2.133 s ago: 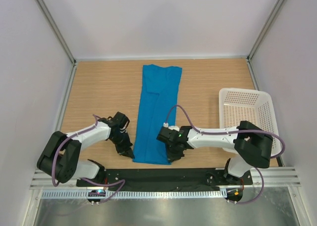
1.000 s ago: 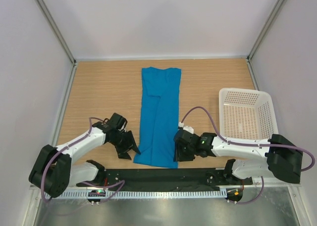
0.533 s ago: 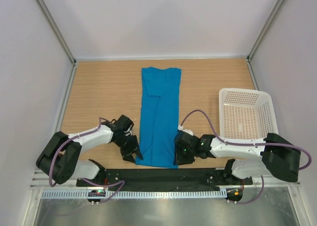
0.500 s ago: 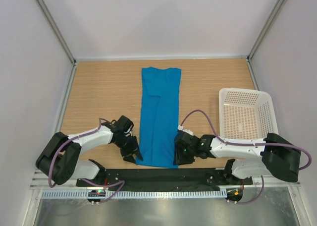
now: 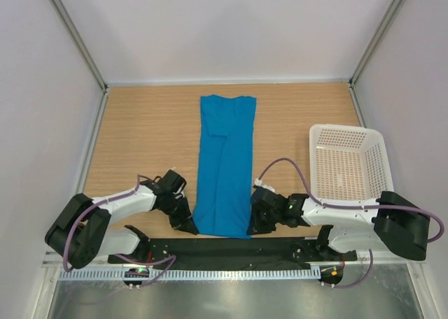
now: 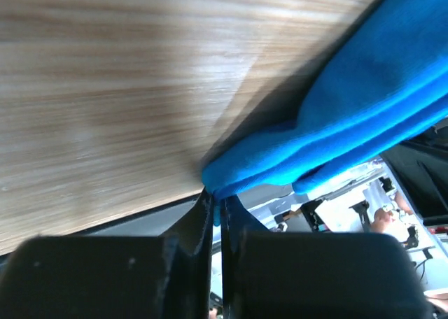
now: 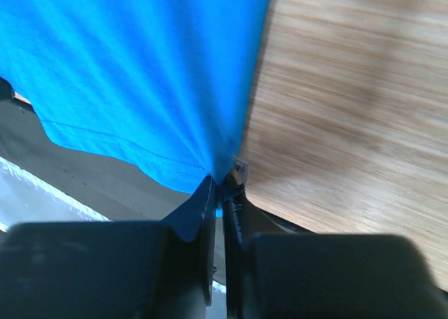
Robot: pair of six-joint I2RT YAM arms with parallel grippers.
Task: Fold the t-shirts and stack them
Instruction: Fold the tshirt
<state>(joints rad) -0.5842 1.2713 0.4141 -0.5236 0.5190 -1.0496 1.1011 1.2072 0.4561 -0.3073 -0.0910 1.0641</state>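
A bright blue t-shirt [image 5: 224,165] lies folded into a long narrow strip down the middle of the wooden table, its near hem at the table's front edge. My left gripper [image 5: 187,224] is shut on the shirt's near left corner; in the left wrist view [image 6: 215,196] blue cloth [image 6: 350,109] is pinched between the jaws. My right gripper [image 5: 253,224] is shut on the near right corner; the right wrist view [image 7: 218,186] shows the hem [image 7: 140,88] bunched into the closed jaws. Both corners sit low, just off the table.
A white lattice basket [image 5: 348,166] stands on the right side of the table, empty. A black strip [image 5: 231,247] and the arm bases run along the front edge. Grey walls enclose the table on three sides.
Both grippers have moved nearer to the front edge and are shut on the shirt's near corners. The shirt's near hem has narrowed slightly.
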